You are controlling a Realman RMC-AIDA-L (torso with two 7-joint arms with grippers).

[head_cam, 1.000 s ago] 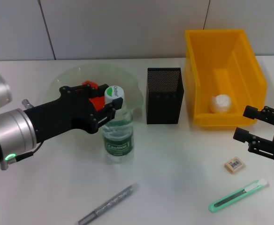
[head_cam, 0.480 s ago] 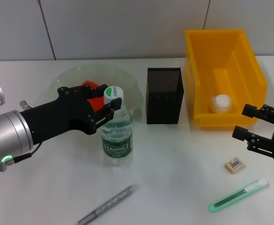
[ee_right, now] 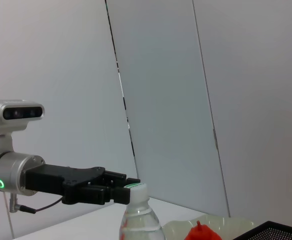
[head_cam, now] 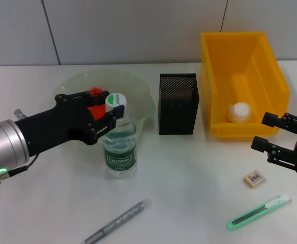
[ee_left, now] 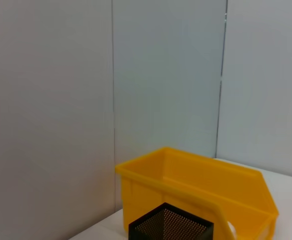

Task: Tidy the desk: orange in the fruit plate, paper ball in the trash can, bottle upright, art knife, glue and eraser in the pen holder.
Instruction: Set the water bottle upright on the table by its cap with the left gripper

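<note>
One bottle [head_cam: 119,148] (upright), left gripper [head_cam: 109,113] clamped.

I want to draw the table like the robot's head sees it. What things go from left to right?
Left gripper at the water bottle → black mesh pen holder → yellow bin holding the paper ball → eraser → right gripper.

The bottle [head_cam: 120,147] carries the only lettering: its green band label has a white brand word that looks like "Cestbon", and the same small word sits on the white cap [head_cam: 115,99]. The eraser [head_cam: 254,178] bears a printed mark like a barcode, too small to read.
</note>
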